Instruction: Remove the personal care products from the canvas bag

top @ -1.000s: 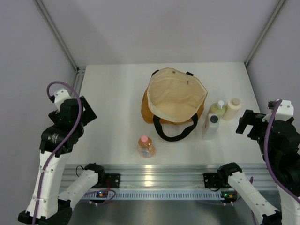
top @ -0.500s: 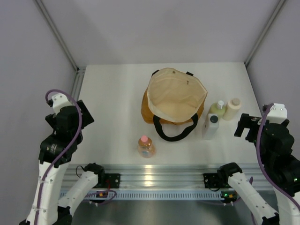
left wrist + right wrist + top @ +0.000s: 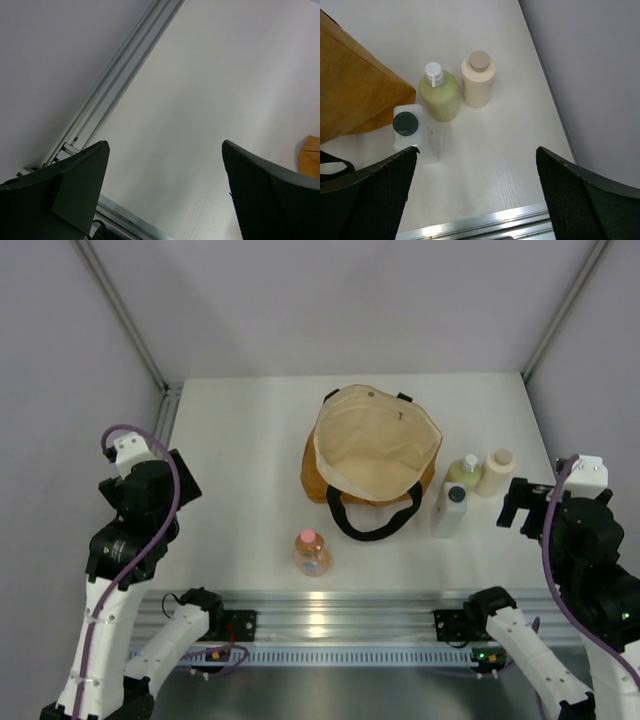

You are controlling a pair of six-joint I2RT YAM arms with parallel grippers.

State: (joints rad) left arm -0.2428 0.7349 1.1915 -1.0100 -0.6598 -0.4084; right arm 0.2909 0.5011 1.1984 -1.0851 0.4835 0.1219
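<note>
Four bottles stand outside canvas bag (image 3: 372,455): white bottle (image 3: 450,510), yellow-green bottle (image 3: 464,474), cream-beige bottle (image 3: 494,472) just right of it, nearest right jaws; orange bottle (image 3: 311,551) in front. Left jaws, right jaws spread, empty.

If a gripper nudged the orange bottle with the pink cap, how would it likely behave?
The orange bottle appears to stand upright, alone on the table, so a high push would probably tip it. Its rounded body would then likely roll.
</note>
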